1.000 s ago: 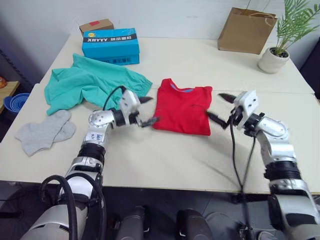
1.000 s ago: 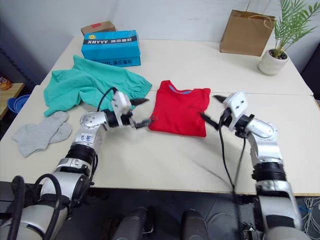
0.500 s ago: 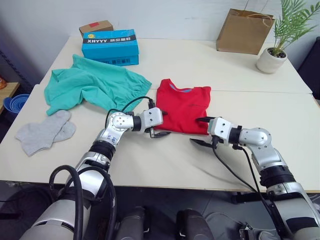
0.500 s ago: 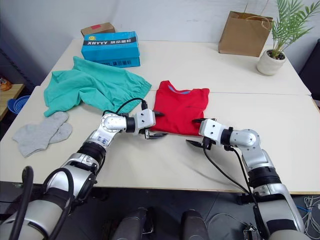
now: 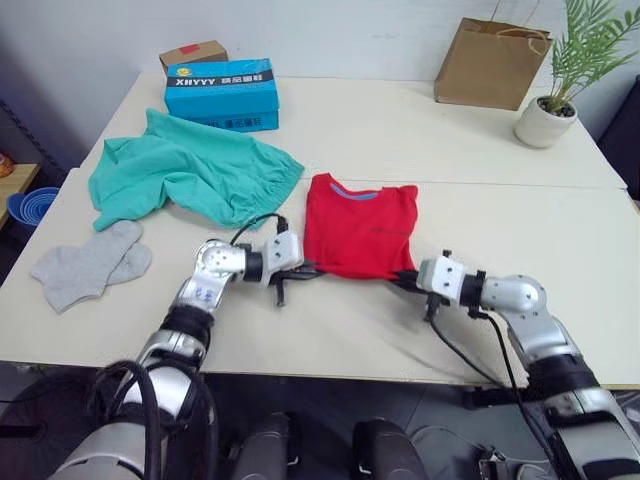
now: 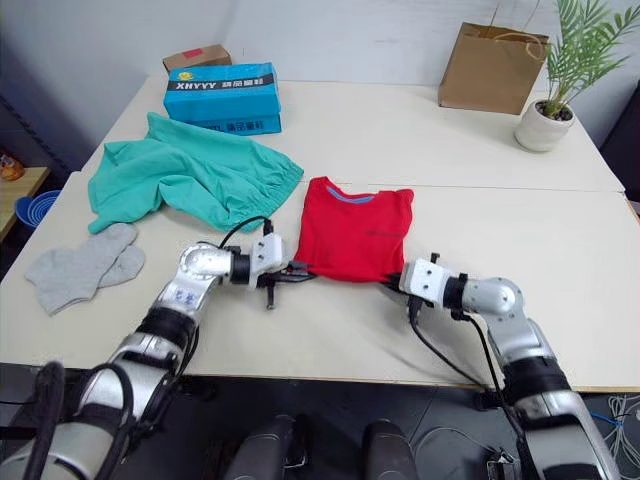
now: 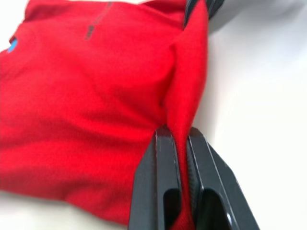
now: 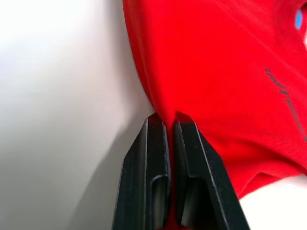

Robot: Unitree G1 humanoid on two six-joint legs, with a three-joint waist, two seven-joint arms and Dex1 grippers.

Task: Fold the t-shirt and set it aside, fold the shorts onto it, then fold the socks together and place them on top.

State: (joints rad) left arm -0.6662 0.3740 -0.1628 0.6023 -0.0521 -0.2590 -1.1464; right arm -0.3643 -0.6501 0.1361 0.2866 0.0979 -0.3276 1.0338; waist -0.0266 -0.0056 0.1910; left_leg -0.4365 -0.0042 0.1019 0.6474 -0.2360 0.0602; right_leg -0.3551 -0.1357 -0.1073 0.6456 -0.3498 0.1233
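Left hand (image 5: pixel 300 270) pinched tight on the near edge of the red t-shirt (image 5: pixel 358 228). Right hand (image 5: pixel 408 280) pinched on that edge too (other corner). Shirt flat mid-bench (image 5: pixel 330 330). Shorts (image 5: pixel 190 170) at ten o'clock, socks (image 5: pixel 88 262) at nine.

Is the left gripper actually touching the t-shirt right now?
Touching. The left wrist view shows the left gripper shut on a pinched fold of the t-shirt at its near edge.
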